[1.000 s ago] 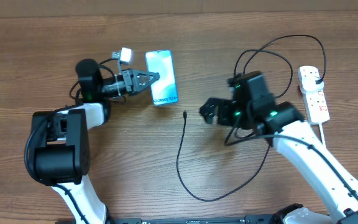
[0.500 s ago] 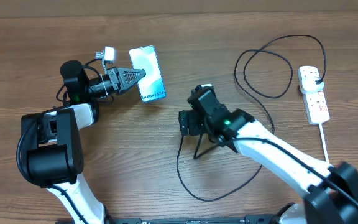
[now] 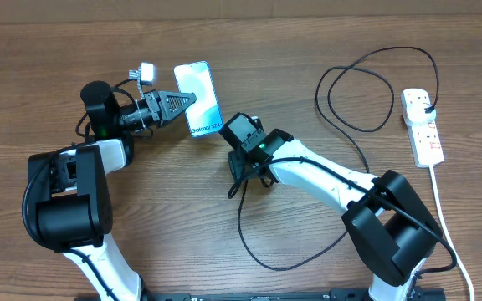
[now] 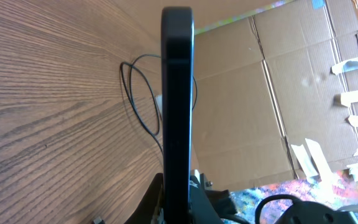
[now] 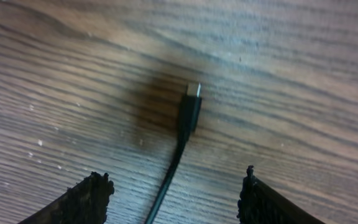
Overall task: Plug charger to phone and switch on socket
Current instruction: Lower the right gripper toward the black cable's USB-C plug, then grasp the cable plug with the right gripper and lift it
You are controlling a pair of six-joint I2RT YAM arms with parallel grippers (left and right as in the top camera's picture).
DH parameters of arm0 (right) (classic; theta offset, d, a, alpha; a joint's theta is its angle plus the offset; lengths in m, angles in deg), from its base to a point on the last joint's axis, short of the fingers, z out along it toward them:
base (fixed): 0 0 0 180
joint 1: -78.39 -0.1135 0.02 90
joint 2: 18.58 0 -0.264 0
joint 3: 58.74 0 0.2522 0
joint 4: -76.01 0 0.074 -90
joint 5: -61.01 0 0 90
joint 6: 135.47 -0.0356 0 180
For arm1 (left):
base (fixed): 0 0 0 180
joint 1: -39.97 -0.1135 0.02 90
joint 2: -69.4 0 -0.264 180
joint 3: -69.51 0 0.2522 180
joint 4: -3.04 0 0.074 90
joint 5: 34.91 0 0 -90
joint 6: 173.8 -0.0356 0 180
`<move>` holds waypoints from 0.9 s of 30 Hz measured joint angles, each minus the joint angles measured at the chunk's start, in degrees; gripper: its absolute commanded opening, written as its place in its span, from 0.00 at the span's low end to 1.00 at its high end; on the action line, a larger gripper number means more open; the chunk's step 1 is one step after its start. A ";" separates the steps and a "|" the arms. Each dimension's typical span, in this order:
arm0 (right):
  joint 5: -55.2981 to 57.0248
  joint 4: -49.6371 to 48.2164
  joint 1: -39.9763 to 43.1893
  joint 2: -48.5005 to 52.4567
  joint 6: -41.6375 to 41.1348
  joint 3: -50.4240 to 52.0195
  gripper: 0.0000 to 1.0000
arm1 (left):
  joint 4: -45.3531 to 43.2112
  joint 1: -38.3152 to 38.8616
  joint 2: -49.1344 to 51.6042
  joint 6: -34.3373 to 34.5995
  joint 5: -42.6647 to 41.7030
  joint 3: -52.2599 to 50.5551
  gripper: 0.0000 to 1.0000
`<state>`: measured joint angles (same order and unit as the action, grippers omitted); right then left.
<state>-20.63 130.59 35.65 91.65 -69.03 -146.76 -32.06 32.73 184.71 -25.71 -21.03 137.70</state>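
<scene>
1. At the far left, the left gripper (image 3: 189, 101) is clamped on the left long edge of the phone (image 3: 206, 100). The phone's lit screen faces up in the overhead view.
2. From the left wrist camera the phone (image 4: 178, 106) shows only as a thin dark edge. Its lower end is cut off by the frame, and the gripper's own fingers are hard to make out there.
3. In the middle, the right gripper (image 3: 243, 171) hangs just near of the phone. From above, its arm hides the charger's end.
4. The right wrist view shows blurred fingertips (image 5: 93, 198) standing well apart and gripping nothing. The connector tip (image 5: 190, 111) lies flat on the table (image 3: 182, 234) between and ahead of them, touching neither.
5. The charger (image 3: 253, 251) curves near, passes under the right arm, then loops far right to a dark plug (image 3: 426, 104).
6. The plug sits on the far end of the socket (image 3: 427, 138). The switches are too small to read, and the white cord (image 3: 440, 209) runs off the near edge.
</scene>
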 measured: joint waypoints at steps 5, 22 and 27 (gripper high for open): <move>0.11 0.33 0.00 0.04 2.27 -0.15 0.65 | 0.00 0.00 0.00 0.22 0.00 0.00 0.04; 0.02 -1.44 0.00 4.94 4.24 -0.74 0.22 | -0.39 -2.25 0.00 3.06 0.26 0.00 0.04; 0.04 -1.77 -0.04 5.03 3.98 -0.74 0.10 | -0.39 -3.76 0.00 3.26 0.28 0.00 0.04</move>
<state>-20.58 128.82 35.60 96.68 -65.05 -147.50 -32.45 28.97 184.71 -22.46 -20.74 137.70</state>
